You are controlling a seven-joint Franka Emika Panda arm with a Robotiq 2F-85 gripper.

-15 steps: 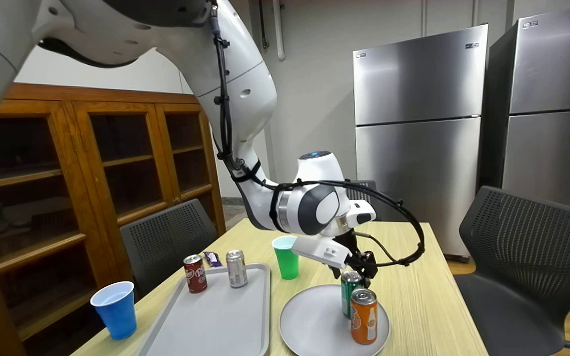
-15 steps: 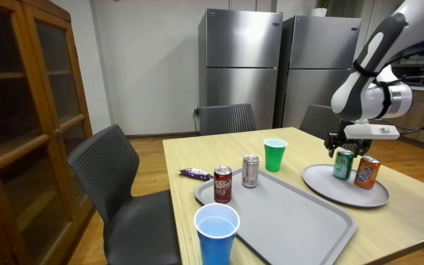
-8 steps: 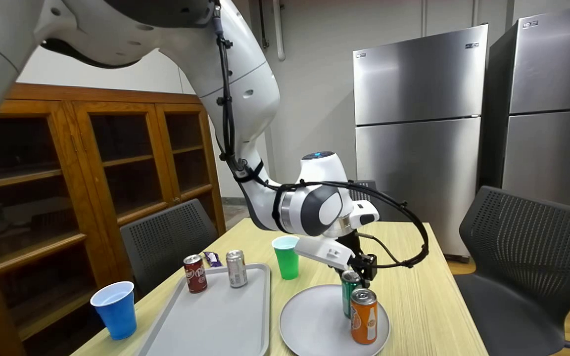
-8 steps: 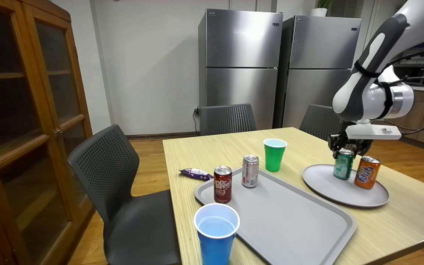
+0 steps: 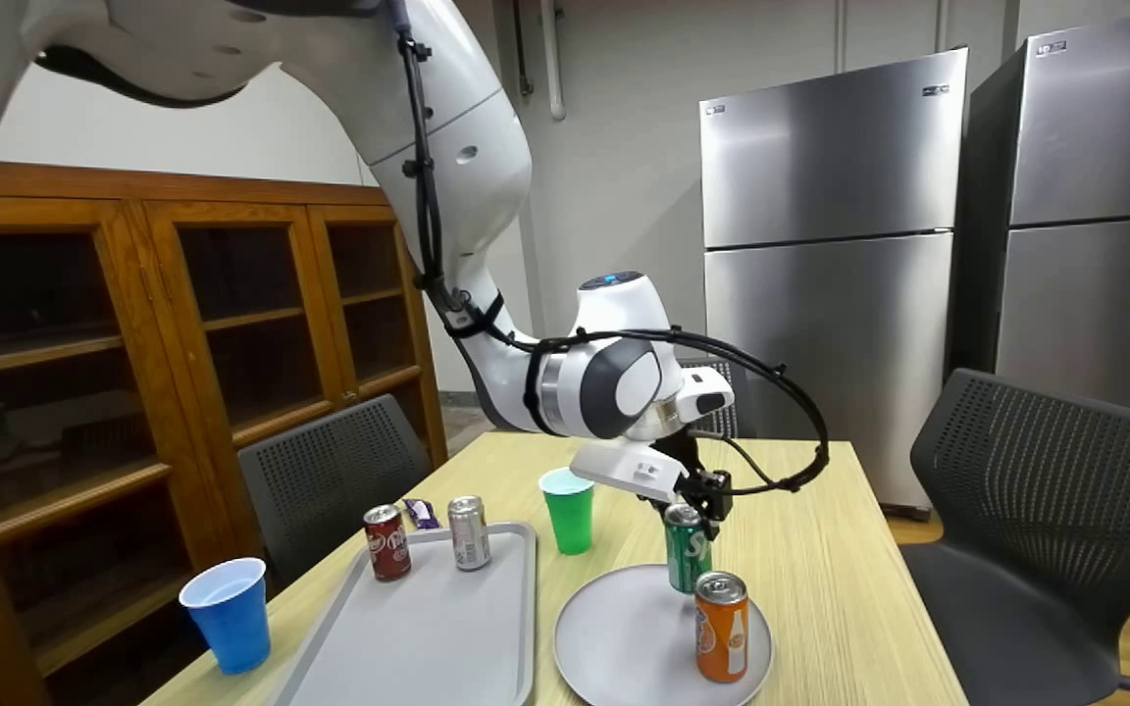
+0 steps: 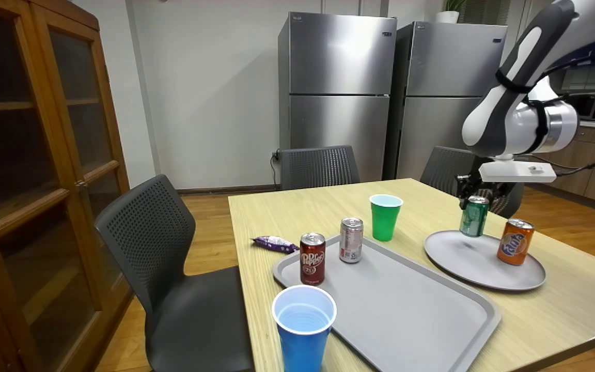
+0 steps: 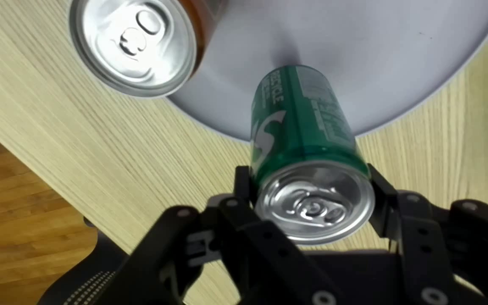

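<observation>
The claw grips the green can near its top and has just raised it clear of the gray plate below, so the claw alone apparently bears it.

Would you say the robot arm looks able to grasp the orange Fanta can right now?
Probably not: the end effector is closed on the green Sprite can, so its grip is taken. Otherwise the way looks free: the orange Fanta can stands upright on the round plate, its top uncovered.
</observation>
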